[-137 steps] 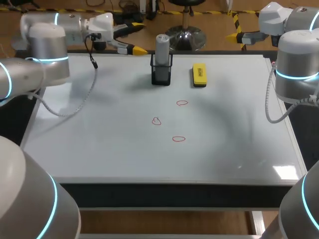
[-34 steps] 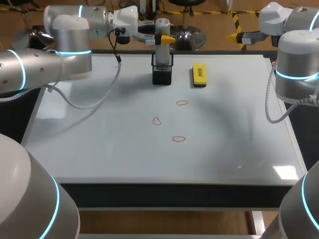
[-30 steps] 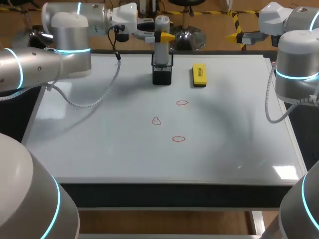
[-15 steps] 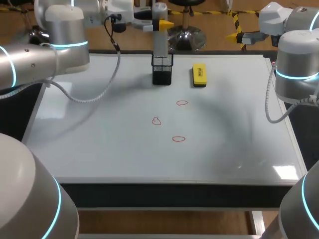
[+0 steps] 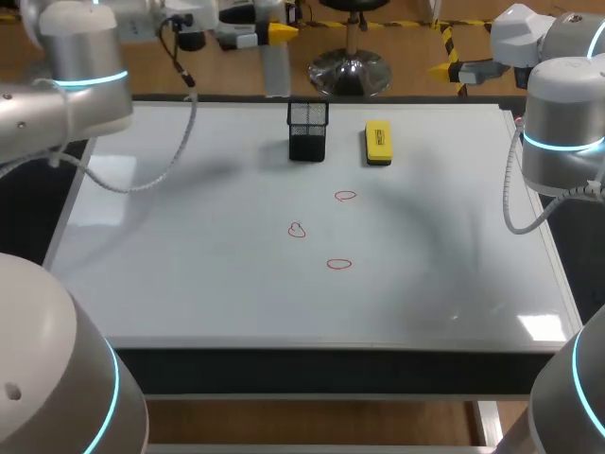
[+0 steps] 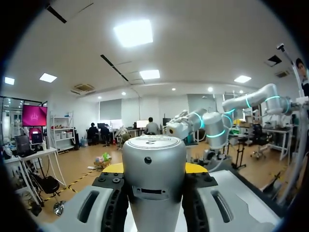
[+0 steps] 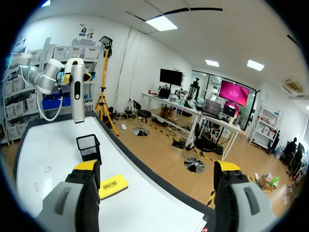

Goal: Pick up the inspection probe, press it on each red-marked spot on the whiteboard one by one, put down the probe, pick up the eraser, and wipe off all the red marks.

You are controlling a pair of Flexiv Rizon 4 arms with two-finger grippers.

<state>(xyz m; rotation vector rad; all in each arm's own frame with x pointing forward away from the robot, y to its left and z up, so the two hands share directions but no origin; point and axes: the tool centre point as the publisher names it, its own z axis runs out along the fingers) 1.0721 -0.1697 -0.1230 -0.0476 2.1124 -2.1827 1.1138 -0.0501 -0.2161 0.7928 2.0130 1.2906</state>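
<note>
Three red marks [image 5: 297,230] sit near the middle of the whiteboard [image 5: 189,284], and I judge the pressing step not yet begun. The left gripper [image 5: 274,36] is clenched on the inspection probe [image 5: 276,74], its fingers gripping the grey cylinder's upper part from both sides. The probe hangs upright above the board's far edge, left of the black mesh holder [image 5: 307,130] and clear of its rim. Held high and vertical like this, its lower end is free to come straight down onto a mark. The yellow eraser [image 5: 378,142] lies flat just right of the holder, ready for the wiping step. The right gripper [image 7: 157,166] hangs at the far right, fingers spread wide with nothing between them, probably parked out of the left arm's way
</note>
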